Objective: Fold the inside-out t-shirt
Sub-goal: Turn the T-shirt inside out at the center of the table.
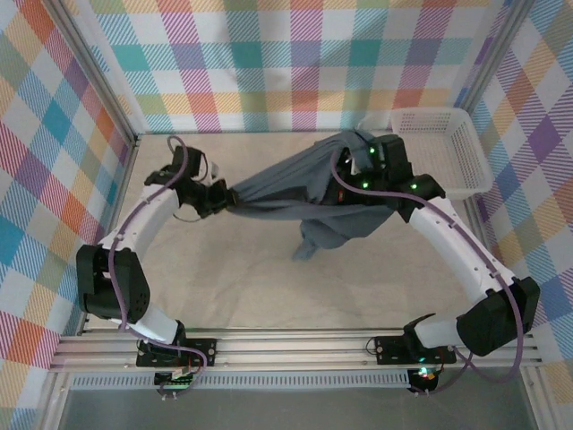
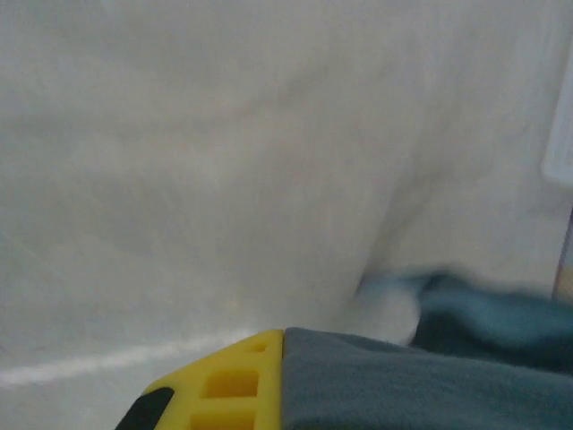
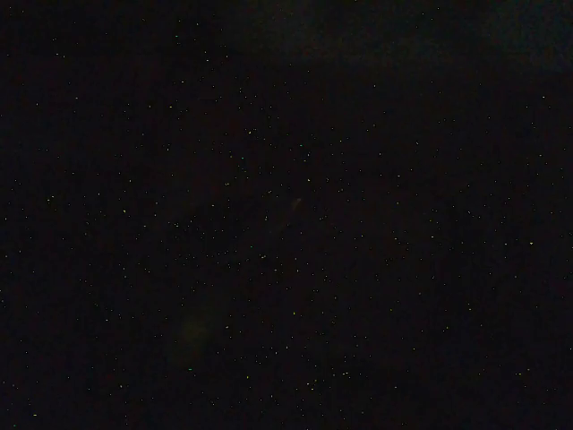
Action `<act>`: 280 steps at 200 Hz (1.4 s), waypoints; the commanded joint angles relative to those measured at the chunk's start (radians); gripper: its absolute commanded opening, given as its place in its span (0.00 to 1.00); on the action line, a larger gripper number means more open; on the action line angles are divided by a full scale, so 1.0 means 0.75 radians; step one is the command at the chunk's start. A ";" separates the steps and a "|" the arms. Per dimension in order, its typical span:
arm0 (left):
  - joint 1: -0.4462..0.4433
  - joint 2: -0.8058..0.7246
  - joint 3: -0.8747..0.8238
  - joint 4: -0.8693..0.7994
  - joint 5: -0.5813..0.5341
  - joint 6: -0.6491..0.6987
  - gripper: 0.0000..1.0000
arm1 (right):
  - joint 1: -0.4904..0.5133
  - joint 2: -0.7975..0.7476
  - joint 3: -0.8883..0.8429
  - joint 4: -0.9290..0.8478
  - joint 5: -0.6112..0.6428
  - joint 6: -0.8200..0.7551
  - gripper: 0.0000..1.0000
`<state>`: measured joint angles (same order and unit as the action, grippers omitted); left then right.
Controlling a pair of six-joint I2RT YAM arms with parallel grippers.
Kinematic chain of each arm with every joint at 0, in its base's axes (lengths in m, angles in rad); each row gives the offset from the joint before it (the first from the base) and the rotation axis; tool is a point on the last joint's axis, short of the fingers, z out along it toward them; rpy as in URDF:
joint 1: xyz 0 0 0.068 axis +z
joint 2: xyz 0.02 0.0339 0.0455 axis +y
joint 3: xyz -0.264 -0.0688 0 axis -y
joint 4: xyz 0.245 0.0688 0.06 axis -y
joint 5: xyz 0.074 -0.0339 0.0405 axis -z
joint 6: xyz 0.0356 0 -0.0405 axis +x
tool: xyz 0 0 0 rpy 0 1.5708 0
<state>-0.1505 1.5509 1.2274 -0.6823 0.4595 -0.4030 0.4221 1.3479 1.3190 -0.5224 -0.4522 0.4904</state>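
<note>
The inside-out t-shirt [image 1: 286,193], slate blue-grey, hangs bunched and stretched in the air between my two grippers over the far half of the table. At its left end my left gripper [image 1: 226,198] is shut on a gathered corner. In the left wrist view the cloth [image 2: 403,385] presses against a yellow finger [image 2: 224,381]; the other finger is hidden. My right gripper [image 1: 358,175] is buried in the right end of the shirt, which drapes over its wrist. The right wrist view is black, covered by cloth. A loose fold [image 1: 313,242] dangles toward the table.
A white mesh basket [image 1: 466,152] stands at the far right, just behind the right arm. The beige table [image 1: 224,287] is ringed by checked walls on three sides. Both arm bases sit on the rail at the near edge.
</note>
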 commanded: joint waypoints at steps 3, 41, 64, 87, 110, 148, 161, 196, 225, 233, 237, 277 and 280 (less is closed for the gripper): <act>0.034 -0.086 -0.054 0.080 0.003 -0.012 0.47 | -0.025 0.009 0.065 0.326 -0.181 0.192 0.00; 0.007 -0.231 0.084 0.041 0.229 0.048 0.88 | -0.021 0.152 0.141 0.224 -0.290 0.212 0.00; -0.125 -0.296 0.238 0.162 0.414 0.084 1.00 | -0.003 0.172 0.093 0.171 -0.277 0.165 0.00; -0.306 -0.234 0.463 0.139 0.457 0.193 1.00 | 0.019 0.180 0.074 0.121 -0.264 0.132 0.00; -0.390 -0.092 0.664 0.075 0.386 0.253 1.00 | 0.047 0.190 0.079 0.107 -0.321 0.100 0.00; -0.445 0.144 0.837 0.145 0.479 0.221 0.85 | 0.081 0.203 0.107 0.048 -0.363 0.066 0.00; -0.450 0.188 0.836 0.208 0.590 0.170 0.74 | 0.082 0.197 0.107 0.021 -0.342 0.057 0.00; -0.463 0.186 0.814 0.178 0.548 0.200 0.00 | 0.081 0.181 0.075 0.011 -0.316 0.046 0.00; -0.407 0.103 0.773 0.182 0.190 0.072 0.00 | 0.083 0.177 0.014 0.000 -0.347 0.030 0.00; -0.362 0.084 0.757 0.167 0.068 -0.001 0.00 | 0.090 0.167 -0.008 -0.014 -0.378 -0.004 0.00; -0.339 0.077 0.742 0.158 0.003 -0.033 0.00 | 0.095 0.161 -0.015 -0.023 -0.400 -0.026 0.00; -0.118 0.188 0.613 0.034 -0.096 -0.160 0.00 | 0.133 0.043 -0.001 0.014 -0.720 -0.131 0.00; -0.118 0.202 0.603 0.013 -0.119 -0.149 0.00 | 0.131 0.025 0.003 0.042 -0.717 -0.120 0.00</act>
<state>-0.2928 1.6222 1.7344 -0.5739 0.5461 -0.4686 0.5148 1.4921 1.2953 -0.5690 -0.8089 0.4534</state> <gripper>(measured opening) 0.052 0.057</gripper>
